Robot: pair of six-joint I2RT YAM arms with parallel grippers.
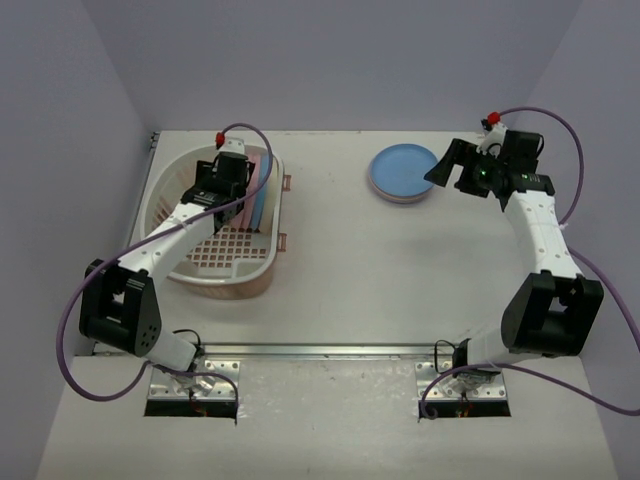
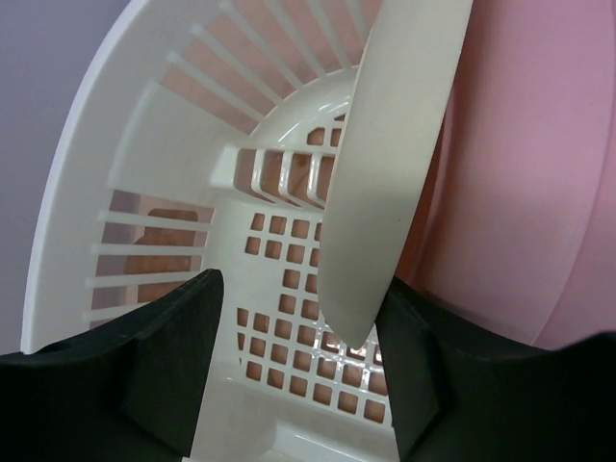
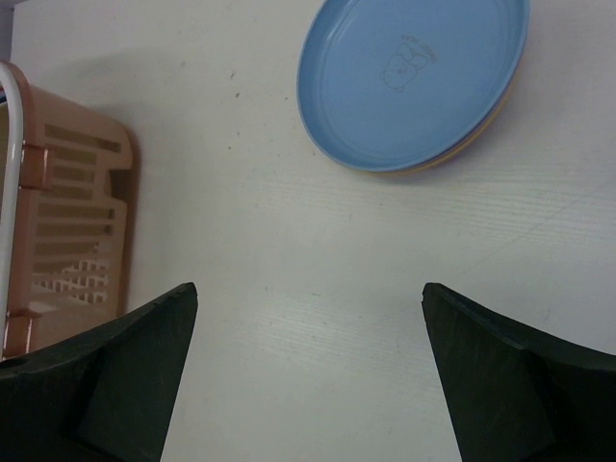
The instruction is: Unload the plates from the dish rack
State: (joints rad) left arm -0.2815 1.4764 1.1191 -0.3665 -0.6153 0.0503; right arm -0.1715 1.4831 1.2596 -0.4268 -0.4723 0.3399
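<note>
White table [image 1: 380, 270], lavender walls [image 1: 330, 60], pink dish rack [image 1: 225, 282]

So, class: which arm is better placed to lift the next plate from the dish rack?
Left, probably. The left gripper is inside the dish rack, the cream plate's edge between its jaws; the right gripper hangs open near the blue plate, far from the rack.
</note>
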